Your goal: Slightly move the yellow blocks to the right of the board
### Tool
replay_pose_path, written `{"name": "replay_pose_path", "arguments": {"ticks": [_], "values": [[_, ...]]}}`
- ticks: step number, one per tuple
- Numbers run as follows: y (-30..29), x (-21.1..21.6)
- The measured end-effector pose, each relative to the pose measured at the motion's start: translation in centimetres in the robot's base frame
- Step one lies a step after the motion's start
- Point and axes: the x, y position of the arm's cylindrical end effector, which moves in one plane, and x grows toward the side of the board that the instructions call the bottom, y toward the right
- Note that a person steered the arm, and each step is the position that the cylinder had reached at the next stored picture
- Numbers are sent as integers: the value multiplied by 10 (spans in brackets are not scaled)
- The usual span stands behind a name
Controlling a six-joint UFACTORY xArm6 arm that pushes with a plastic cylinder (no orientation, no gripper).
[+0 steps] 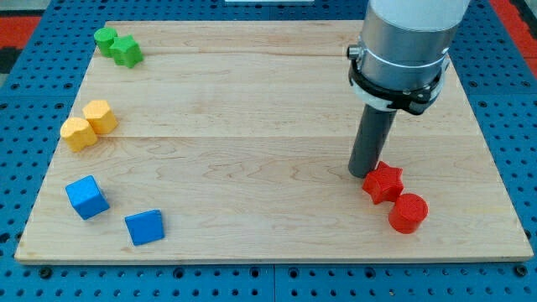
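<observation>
Two yellow blocks sit touching at the view's left: one upper right, the other lower left, shapes hard to tell. My tip rests on the board at the view's right, far from the yellow blocks, just left of and touching or nearly touching the red star block.
A red cylinder lies just below-right of the red star. Two green blocks sit at the top left corner. A blue cube and a blue wedge-like block sit at the bottom left. The wooden board lies on a blue pegboard.
</observation>
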Motion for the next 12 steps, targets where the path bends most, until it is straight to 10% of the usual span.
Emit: {"name": "replay_pose_path", "arguments": {"ticks": [6,10,12], "values": [[-81,11],[-387,-11],[-350,-74]]}}
